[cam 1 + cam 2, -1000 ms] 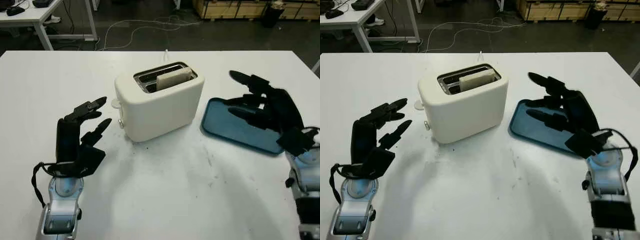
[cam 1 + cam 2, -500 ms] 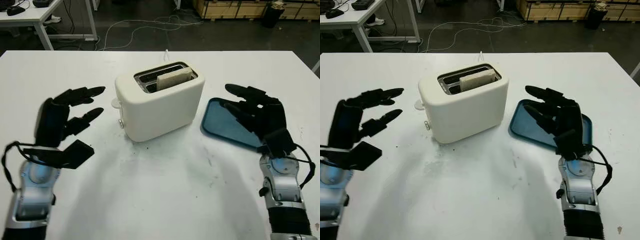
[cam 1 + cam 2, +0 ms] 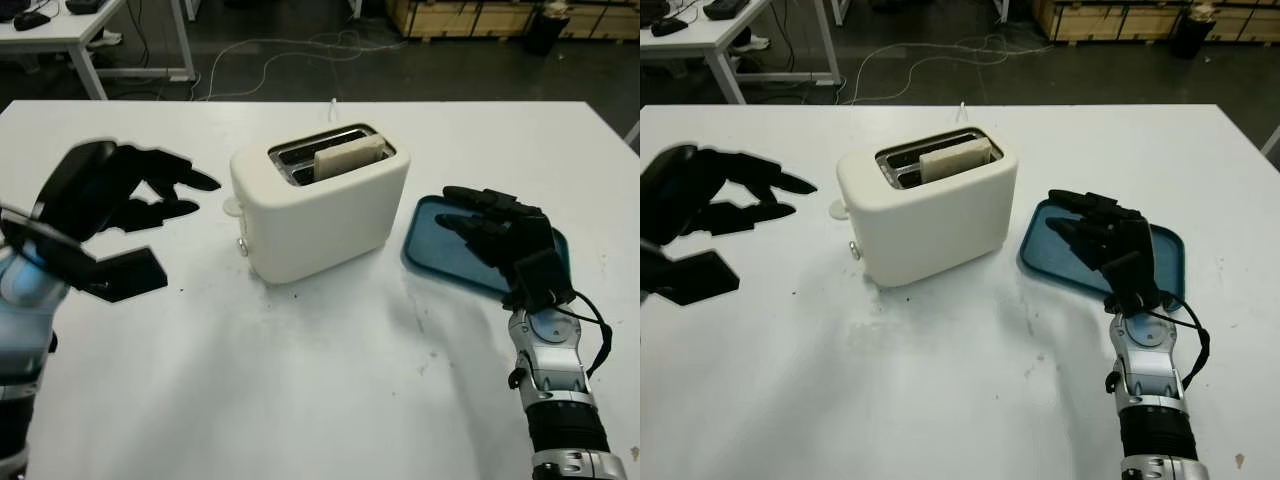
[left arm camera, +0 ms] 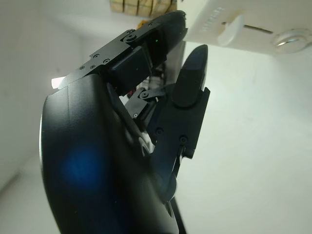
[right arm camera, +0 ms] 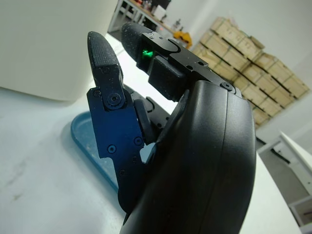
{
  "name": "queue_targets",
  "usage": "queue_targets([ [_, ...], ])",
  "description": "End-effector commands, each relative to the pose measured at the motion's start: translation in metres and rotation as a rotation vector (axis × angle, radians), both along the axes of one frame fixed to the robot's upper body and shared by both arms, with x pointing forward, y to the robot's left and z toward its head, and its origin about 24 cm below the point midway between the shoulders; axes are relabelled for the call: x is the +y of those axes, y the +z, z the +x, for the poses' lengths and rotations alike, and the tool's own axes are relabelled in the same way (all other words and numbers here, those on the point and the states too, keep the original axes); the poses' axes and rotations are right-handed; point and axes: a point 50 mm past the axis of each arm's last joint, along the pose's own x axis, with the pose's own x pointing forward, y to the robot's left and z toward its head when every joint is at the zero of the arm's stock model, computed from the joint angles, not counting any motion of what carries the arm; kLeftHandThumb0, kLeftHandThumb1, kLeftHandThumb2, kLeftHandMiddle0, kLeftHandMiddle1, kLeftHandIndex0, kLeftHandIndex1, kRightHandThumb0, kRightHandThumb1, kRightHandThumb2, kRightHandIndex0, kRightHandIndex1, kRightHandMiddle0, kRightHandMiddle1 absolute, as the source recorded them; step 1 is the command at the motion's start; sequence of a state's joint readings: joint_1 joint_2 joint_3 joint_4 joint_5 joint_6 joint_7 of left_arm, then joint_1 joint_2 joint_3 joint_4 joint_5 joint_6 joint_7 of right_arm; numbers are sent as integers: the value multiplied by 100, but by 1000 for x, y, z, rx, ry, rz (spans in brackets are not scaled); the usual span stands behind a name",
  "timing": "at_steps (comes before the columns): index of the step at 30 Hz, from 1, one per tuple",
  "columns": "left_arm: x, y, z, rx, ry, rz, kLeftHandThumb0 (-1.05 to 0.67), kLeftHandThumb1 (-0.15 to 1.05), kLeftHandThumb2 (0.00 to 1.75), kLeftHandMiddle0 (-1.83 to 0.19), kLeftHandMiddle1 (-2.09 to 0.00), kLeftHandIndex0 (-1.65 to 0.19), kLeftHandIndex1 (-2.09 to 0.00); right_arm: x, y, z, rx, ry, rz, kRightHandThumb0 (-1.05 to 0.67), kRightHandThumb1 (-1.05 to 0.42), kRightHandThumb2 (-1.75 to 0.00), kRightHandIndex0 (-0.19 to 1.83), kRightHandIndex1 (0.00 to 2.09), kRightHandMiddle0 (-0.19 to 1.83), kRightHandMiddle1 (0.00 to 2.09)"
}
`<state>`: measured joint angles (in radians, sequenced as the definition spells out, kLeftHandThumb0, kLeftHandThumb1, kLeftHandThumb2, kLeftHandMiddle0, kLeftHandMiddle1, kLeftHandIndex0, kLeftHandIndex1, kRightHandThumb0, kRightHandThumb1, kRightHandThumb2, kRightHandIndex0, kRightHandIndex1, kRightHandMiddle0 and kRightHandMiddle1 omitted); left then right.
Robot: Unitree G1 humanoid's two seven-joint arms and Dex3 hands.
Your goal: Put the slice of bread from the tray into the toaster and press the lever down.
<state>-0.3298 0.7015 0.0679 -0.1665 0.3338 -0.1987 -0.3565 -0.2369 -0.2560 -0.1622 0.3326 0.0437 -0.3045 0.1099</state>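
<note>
Left eye view: bread slice upright in toaster slot, table centre. Blue tray near right edge. Left hand raised beside toaster, empty, uncurled. Right hand above tray, empty, uncurled.
Left wrist view: fingertips close to lever, apart.
Right wrist view: tray edge under fingers.

We find no words, brand names, numbers or signs that we can read anywhere. The toaster at the centre of the frame has a cream shell with small, faint lettering beside the lever. The wooden crates at the upper right of the frame carry no lettering we can read, and the blue tray at right is unmarked.
</note>
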Motion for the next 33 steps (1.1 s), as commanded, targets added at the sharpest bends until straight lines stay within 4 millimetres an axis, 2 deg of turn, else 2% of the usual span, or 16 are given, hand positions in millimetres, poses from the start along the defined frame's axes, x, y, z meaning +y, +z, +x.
queue_targets([
  [1, -4, 4, 6, -3, -20, 67, -20, 76, 0, -109, -88, -124, -13, 2, 4, 2, -32, 5, 38, -55, -89, 0, 112, 10, 104, 0],
  [9, -11, 11, 25, -27, -27, 197, -19, 73, 0, -118, -79, -129, -9, 7, 3, 0, -26, 33, 60, -54, -89, 0, 113, 8, 106, 1],
  [15, -15, 9, 33, -25, -20, 260, -22, 75, 0, -120, -79, -129, -7, 10, 4, -1, -28, 40, 49, -54, -89, 0, 113, 6, 105, 0],
  [20, -13, 4, 37, -35, -19, 271, -20, 72, 0, -111, -107, -131, -3, 10, 4, -1, -23, 48, 60, -54, -89, 0, 113, 5, 106, 0],
  [27, -12, 2, 40, -33, -19, 315, -25, 74, 0, -104, -127, -132, -2, 12, 4, -1, -27, 53, 70, -53, -89, 0, 114, 5, 106, 0],
  [33, -11, 0, 41, 3, -16, 323, -26, 77, 1, -100, -132, -130, 0, 11, 4, -1, -29, 51, 71, -52, -89, 0, 113, 4, 105, 0],
])
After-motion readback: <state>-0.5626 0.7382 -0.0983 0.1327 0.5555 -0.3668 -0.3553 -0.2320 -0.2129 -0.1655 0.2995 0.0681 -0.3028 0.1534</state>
